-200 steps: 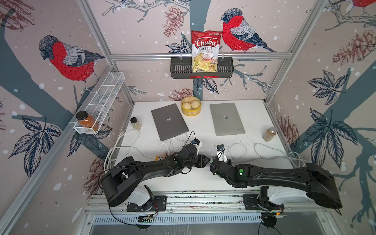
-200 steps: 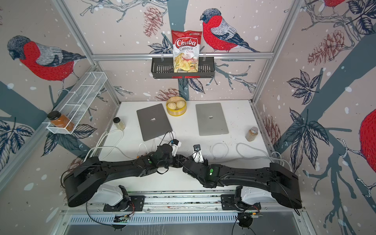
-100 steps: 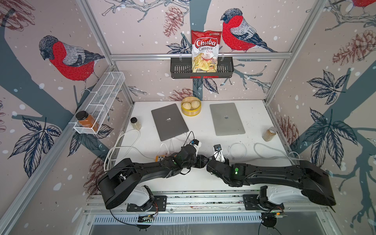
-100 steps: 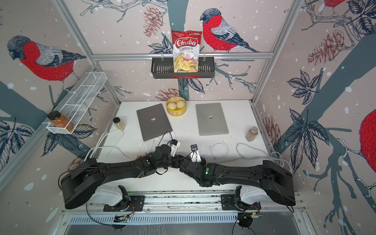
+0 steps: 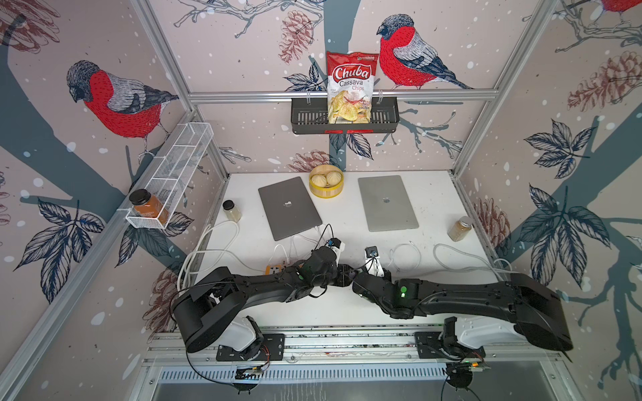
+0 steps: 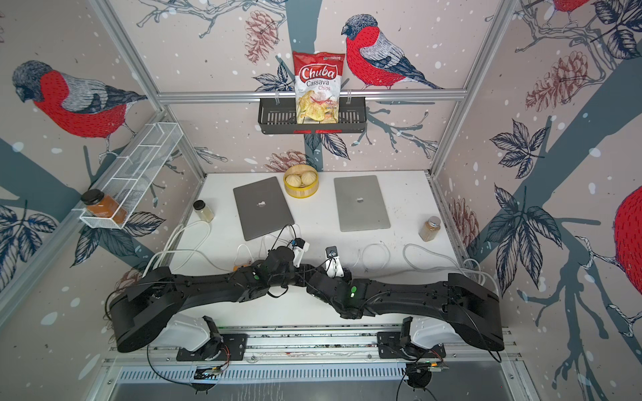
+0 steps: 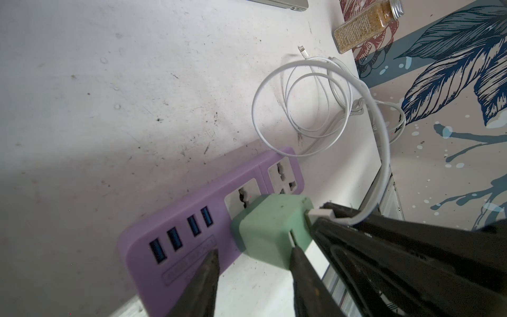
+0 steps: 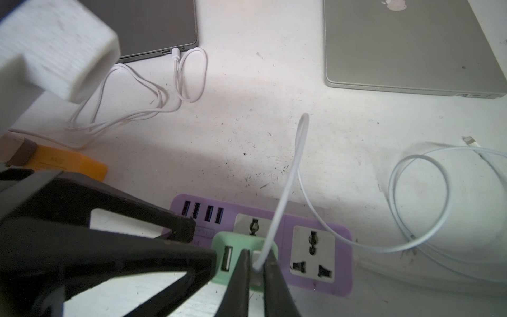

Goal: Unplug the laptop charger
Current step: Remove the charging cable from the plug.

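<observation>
Currently: right gripper (image 8: 258, 256) clamped on the white USB plug (image 7: 319, 212) in the rounded matte-green charger cube (image 7: 271, 222), which sits socketed in a purple plastic power strip (image 8: 343, 260) near the front edge of the scuffed white table (image 7: 109, 96). Left gripper (image 7: 254, 250) jaws apart, tips down over the strip, holding nothing. Closed dark-grey laptop (image 5: 288, 208) and silver laptop (image 5: 387, 203) further back; bird-print walls (image 5: 243, 52).

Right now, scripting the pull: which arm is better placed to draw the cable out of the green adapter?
Right. The right gripper is pinched on the white cable plug at the green adapter. The left gripper, jaws apart, sits beside the adapter over the purple power strip, probably better for bracing.
</observation>
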You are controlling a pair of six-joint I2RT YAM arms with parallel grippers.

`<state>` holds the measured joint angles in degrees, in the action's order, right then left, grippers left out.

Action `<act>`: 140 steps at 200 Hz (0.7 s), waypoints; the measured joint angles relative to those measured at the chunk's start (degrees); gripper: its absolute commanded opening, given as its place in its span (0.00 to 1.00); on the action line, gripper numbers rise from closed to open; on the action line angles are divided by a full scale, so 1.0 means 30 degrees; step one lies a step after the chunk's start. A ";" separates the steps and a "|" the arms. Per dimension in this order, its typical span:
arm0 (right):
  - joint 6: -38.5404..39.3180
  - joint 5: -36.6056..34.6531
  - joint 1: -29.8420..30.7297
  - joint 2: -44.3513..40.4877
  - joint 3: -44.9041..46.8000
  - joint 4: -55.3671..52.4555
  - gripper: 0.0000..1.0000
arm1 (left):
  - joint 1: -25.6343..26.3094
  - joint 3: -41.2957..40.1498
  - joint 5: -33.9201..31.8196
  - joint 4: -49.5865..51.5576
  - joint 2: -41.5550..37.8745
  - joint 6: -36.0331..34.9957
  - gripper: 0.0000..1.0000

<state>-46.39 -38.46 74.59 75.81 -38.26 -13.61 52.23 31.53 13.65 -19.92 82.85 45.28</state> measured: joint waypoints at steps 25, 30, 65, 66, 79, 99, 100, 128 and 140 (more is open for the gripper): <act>0.0000 -0.0007 0.0000 0.0015 0.0000 0.0000 0.13 | 0.0022 0.0000 0.0007 -0.0197 0.0160 0.0124 0.43; 0.0000 -0.0007 0.0000 0.0015 0.0000 -0.0007 0.13 | 0.0029 0.0015 0.0015 -0.0240 0.0204 0.0131 0.43; 0.0000 -0.0022 0.0007 0.0015 -0.0022 -0.0073 0.10 | 0.0175 0.0342 -0.0007 -0.0270 0.0612 0.0313 0.43; 0.0000 -0.0022 0.0007 0.0015 -0.0022 -0.0073 0.10 | 0.0182 0.0357 0.0000 -0.0277 0.0627 0.0321 0.43; 0.0000 -0.0029 0.0007 0.0015 -0.0036 -0.0102 0.10 | 0.0262 0.0452 -0.0029 -0.0372 0.0787 0.0335 0.43; 0.0000 -0.0029 0.0015 0.0029 -0.0117 -0.0226 0.09 | 0.0364 0.0503 -0.0073 -0.0627 0.1005 0.0364 0.43; 0.0000 -0.0029 0.0015 0.0029 -0.0117 -0.0233 0.09 | 0.0364 0.0503 -0.0073 -0.0641 0.1013 0.0372 0.43; 0.0000 -0.0044 0.0036 0.0029 -0.0175 -0.0372 0.09 | 0.0430 0.0510 -0.0109 -0.0918 0.1195 0.0423 0.43; 0.0000 -0.0066 0.0044 0.0029 -0.0226 -0.0495 0.08 | 0.0437 0.0503 -0.0124 -0.1020 0.1239 0.0437 0.43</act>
<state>-46.39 -38.65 74.72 75.90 -38.94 -15.09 53.54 33.04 13.28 -22.98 86.56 46.59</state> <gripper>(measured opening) 0.095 0.431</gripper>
